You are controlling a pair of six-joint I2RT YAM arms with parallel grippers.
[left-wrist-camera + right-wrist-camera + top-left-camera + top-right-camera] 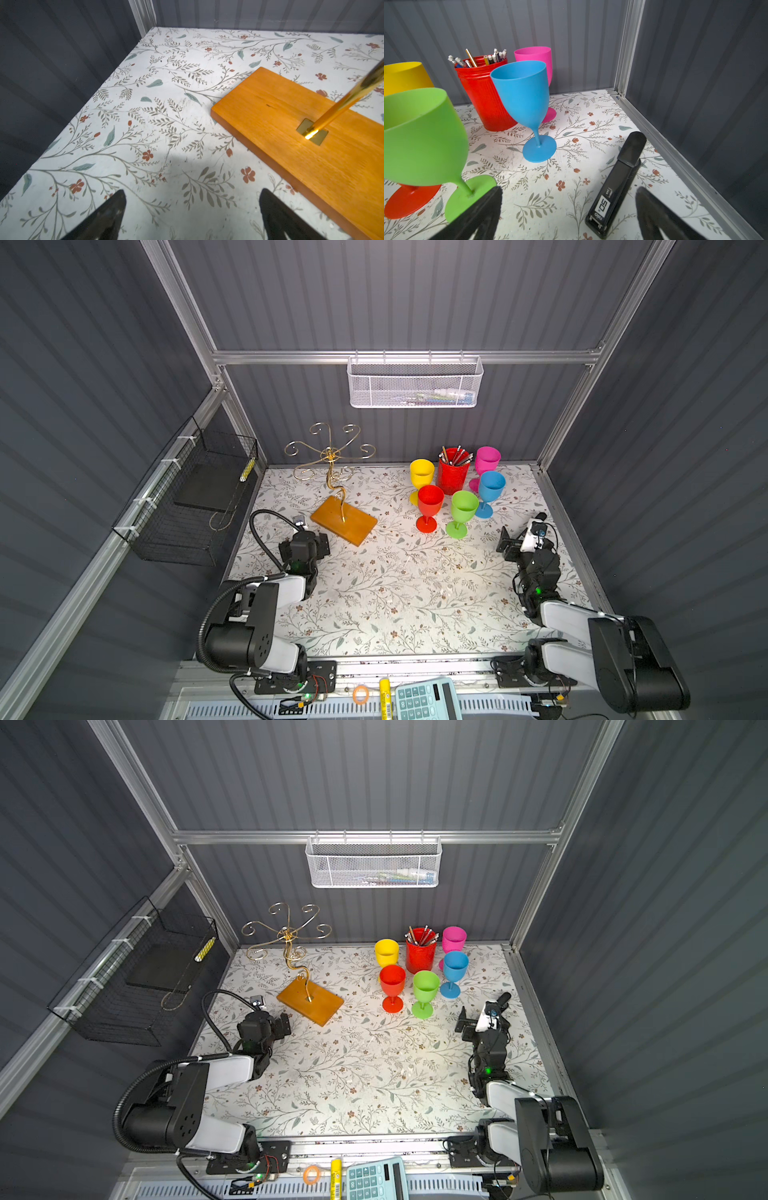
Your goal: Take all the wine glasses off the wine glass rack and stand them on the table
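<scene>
The wine glass rack (330, 456) stands at the back left on its orange-brown base (344, 519); its gold scroll arms are bare in both top views. Several coloured wine glasses stand upright on the table at the back right: yellow (422, 472), red (430, 499), green (464, 506), blue (521, 91) and pink (487, 458). My left gripper (192, 207) is open just short of the base (311, 145), holding nothing. My right gripper (569, 207) is open beside the green glass's foot (467, 197), holding nothing.
A red pot of pens (454, 472) stands among the glasses. A black stapler (618, 182) lies near the right wall. A white mesh basket (415, 383) hangs on the back wall, a black wire basket (195, 497) on the left wall. A calculator (428, 699) lies in front.
</scene>
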